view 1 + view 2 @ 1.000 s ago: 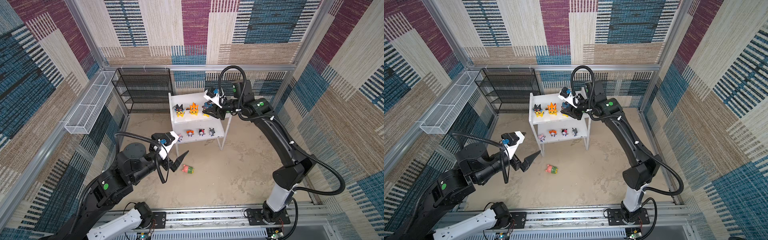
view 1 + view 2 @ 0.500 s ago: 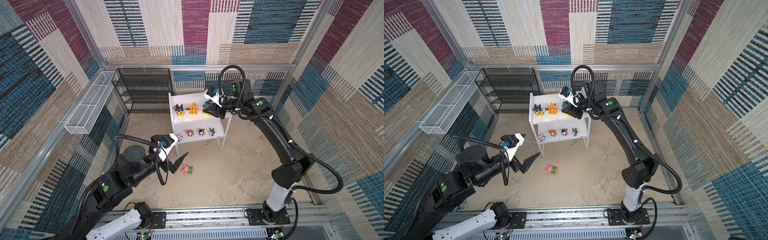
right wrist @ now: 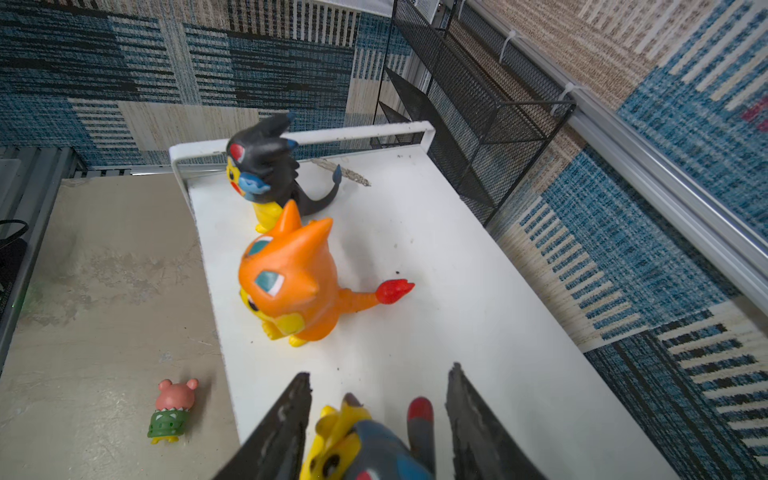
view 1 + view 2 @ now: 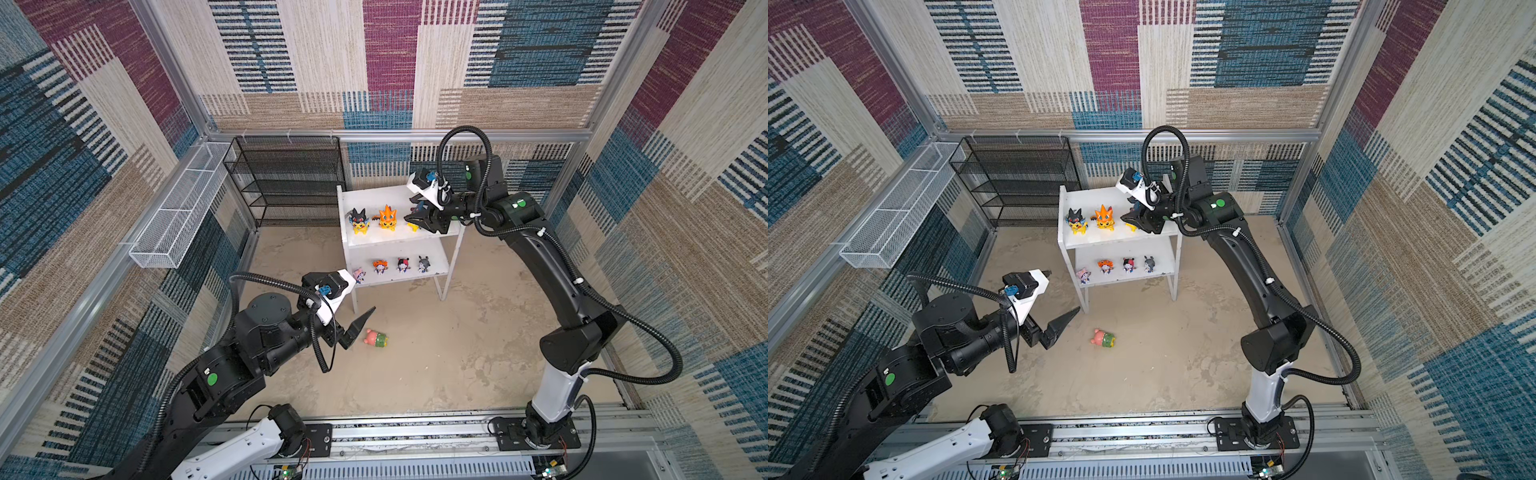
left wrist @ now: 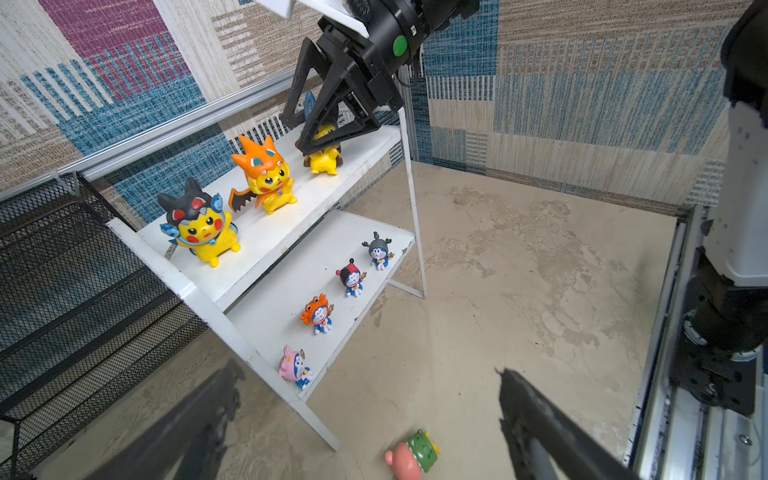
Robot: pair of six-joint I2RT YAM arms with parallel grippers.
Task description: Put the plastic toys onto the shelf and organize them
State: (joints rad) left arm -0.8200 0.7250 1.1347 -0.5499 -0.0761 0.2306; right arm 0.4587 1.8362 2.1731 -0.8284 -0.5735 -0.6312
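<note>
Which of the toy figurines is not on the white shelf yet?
The pink-and-green figurine: it lies on its side on the floor in front of the white shelf; the others are all on its boards.

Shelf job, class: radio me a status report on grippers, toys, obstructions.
Left gripper open, hovering above floor. Right gripper open, straddling blue-hooded toy on shelf top. Pink-and-green toy lying on floor, unshelved. Nothing blocking it.

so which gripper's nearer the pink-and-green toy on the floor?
Left. The left gripper hovers open beside the pink-and-green toy; the right gripper is at the shelf's top tier, straddling the blue-hooded toy.
</note>
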